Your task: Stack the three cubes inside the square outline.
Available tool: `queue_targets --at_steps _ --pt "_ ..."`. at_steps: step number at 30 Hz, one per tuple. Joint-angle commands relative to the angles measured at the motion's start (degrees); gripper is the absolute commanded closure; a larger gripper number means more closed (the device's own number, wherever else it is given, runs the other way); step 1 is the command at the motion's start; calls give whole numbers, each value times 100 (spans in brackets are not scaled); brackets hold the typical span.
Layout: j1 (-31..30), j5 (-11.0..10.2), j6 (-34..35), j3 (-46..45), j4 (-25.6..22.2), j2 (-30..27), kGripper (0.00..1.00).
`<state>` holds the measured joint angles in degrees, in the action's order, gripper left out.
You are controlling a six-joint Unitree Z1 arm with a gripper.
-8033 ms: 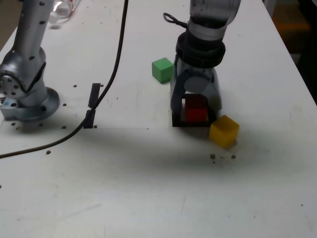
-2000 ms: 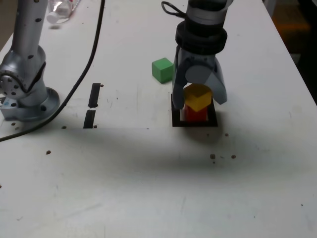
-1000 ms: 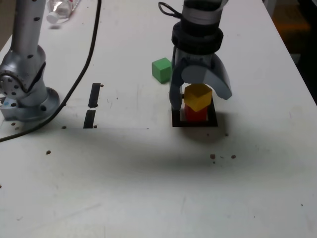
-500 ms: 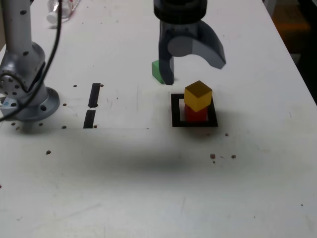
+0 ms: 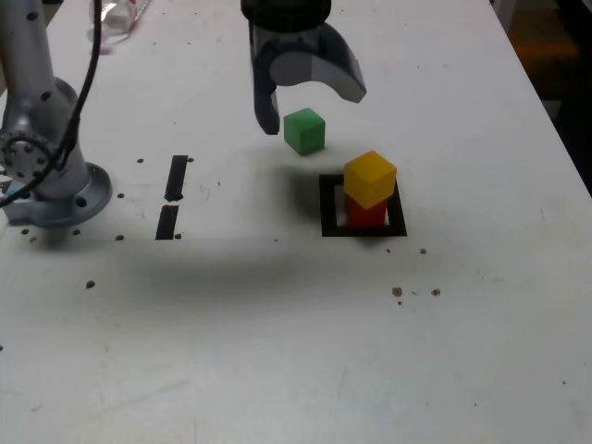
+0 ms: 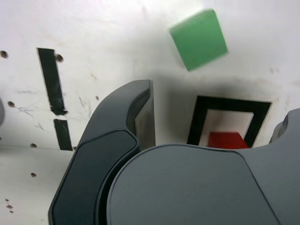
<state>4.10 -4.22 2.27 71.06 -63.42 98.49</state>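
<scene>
The yellow cube (image 5: 370, 177) rests, slightly turned, on the red cube (image 5: 367, 215) inside the square outline (image 5: 326, 208). The green cube (image 5: 304, 130) lies alone on the table behind the outline, towards the exterior view's left. My gripper (image 5: 310, 106) hangs open and empty above the green cube, its jaws spread wide, apart from the stack. In the wrist view one finger (image 6: 133, 117) crosses the picture. Beyond it lie the green cube (image 6: 199, 39), the square outline (image 6: 227, 103) and a bit of the red cube (image 6: 226, 139). The yellow cube is hidden there.
Two short black strips (image 5: 176, 177) (image 5: 167, 222) lie at the exterior view's left, near the arm's base (image 5: 46, 180) and its cable (image 5: 88, 69). A clear plastic bottle (image 5: 116, 14) lies at the far left corner. The table's edge (image 5: 555, 120) runs down the right.
The gripper opened and let go of the yellow cube on the red one. It then rose and moved back and to the exterior view's left, over the green cube.
</scene>
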Motion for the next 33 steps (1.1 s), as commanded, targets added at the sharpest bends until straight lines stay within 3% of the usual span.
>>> queue_targets --at_steps 1,10,22,33 --pt "86 -23 1 -60 88 6 0" --pt "646 -48 -88 -179 291 231 1" --pt "1584 -17 -571 88 451 969 1" --pt "1678 138 -686 253 521 1357 1"
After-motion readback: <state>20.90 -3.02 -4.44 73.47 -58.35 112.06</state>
